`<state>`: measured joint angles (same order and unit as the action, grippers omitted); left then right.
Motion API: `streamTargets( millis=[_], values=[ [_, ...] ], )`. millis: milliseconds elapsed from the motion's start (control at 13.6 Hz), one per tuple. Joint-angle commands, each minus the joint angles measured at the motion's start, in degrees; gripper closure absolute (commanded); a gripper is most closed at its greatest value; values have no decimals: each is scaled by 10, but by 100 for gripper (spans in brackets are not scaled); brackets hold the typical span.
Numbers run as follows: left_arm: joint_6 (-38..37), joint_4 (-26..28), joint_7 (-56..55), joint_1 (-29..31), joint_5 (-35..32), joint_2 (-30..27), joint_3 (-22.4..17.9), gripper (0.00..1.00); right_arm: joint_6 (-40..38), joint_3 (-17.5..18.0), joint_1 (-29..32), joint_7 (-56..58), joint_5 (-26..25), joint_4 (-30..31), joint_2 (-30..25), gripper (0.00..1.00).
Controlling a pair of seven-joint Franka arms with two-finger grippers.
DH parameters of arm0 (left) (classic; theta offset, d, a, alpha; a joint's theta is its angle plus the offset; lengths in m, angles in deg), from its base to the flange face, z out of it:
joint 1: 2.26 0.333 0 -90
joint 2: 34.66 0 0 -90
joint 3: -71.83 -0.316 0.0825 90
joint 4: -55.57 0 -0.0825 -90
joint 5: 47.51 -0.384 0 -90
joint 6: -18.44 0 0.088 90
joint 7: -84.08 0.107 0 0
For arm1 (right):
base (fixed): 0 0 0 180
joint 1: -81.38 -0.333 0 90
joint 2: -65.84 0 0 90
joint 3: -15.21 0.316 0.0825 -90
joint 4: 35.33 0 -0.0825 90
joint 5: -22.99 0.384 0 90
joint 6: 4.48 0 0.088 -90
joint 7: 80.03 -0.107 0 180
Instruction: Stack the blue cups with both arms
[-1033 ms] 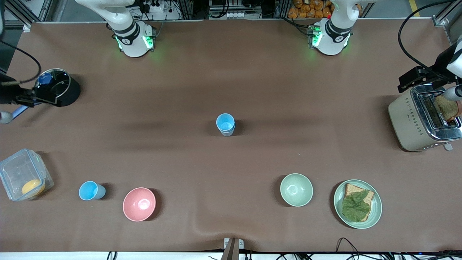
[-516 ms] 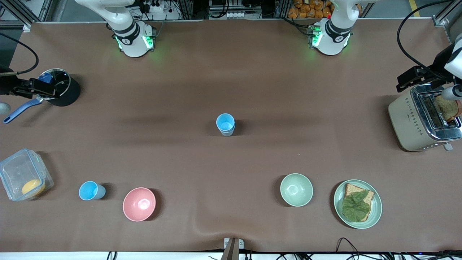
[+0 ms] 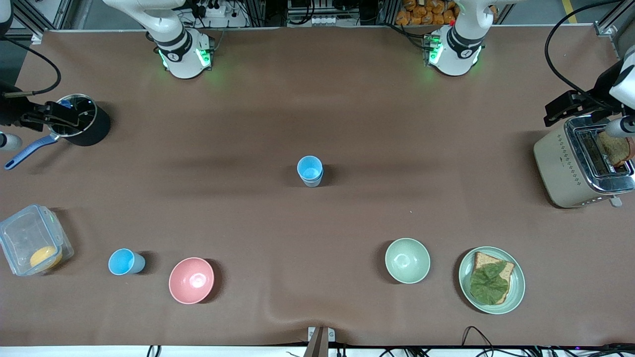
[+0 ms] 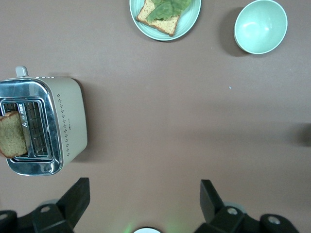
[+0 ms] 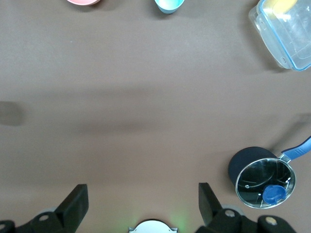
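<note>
**A:** Front view status? Where are your cups?

**B:** You've got one bright sky-blue tapered plastic tumbler (image 3: 124,261) upright, low in the frame toward the right arm's end. It sits between the clear plastic lidded box with something orange inside (image 3: 31,246) and the round pink bowl (image 3: 191,280), apart from both. The second blue tumbler (image 3: 310,171) stands mid-frame, alone on the brown table cover (image 3: 317,99). It has a sky-blue rim and a paler greyish-blue wall below. Can't tell if that's one cup or two nested.

**A:** Grippers?

**B:** The right gripper (image 3: 49,119) is parked over the black pot with glass lid and blue handle (image 3: 82,124), at the frame edge. In the right wrist view the right gripper (image 5: 142,188) has both fingers (image 5: 77,196) spread wide, holding nothing. That view also catches your sky-blue tumbler (image 5: 169,5) at the frame's top edge.

**A:** Left?

**B:** The left gripper (image 3: 570,106) hangs over the cream-and-chrome toaster (image 3: 580,168), which has a brown bread slice (image 3: 612,148) sticking out of a slot. In the left wrist view its jaws are released and empty. Both arms are idle, well apart from either cup.

**A:** Anything else on the table?

**B:** The pale green bowl (image 3: 407,260) sits low in the frame, just beside a pale green plate (image 3: 466,270) carrying toast with a green leaf (image 3: 491,282).
</note>
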<state>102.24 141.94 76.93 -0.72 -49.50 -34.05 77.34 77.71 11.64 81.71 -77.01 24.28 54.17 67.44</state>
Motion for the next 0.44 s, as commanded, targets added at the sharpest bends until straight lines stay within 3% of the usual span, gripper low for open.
streamTargets(
  millis=[0, 369],
  values=[
    [-7, -2, 10, 0, 12, -5, -1, 0, -1, 5, 4, -7, -8, 3, -12, 0],
    [-7, -2, 13, -1, 10, -7, 4, 0, 14, 2, 4, -15, -1, 4, -12, 0]
  ],
)
